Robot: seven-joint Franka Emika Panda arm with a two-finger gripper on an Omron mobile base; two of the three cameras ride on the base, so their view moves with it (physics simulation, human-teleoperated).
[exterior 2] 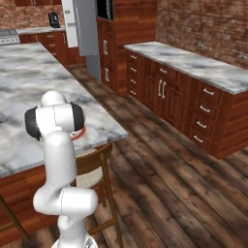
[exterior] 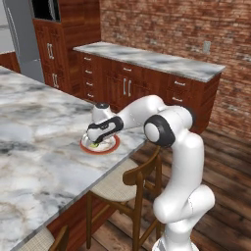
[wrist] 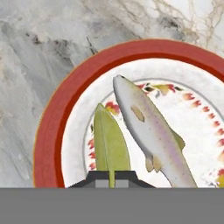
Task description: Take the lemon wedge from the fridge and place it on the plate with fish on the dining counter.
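Presently, in the hand view, the plate [wrist: 48, 144] is seen lying on the marble table [wrist: 30, 65], its red rim at the left. Just right of that rim, the lemon wedge [wrist: 110, 146] is pinched by the clenched fingers [wrist: 111, 180] over the white centre, beside the fish [wrist: 151, 131]. If released while tilted, the wedge could be tipped against the fish or rolled toward the rim.

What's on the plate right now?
On the plate lies a fish, with the lemon wedge beside it, held in the shut gripper. The wedge's lower end is hidden.
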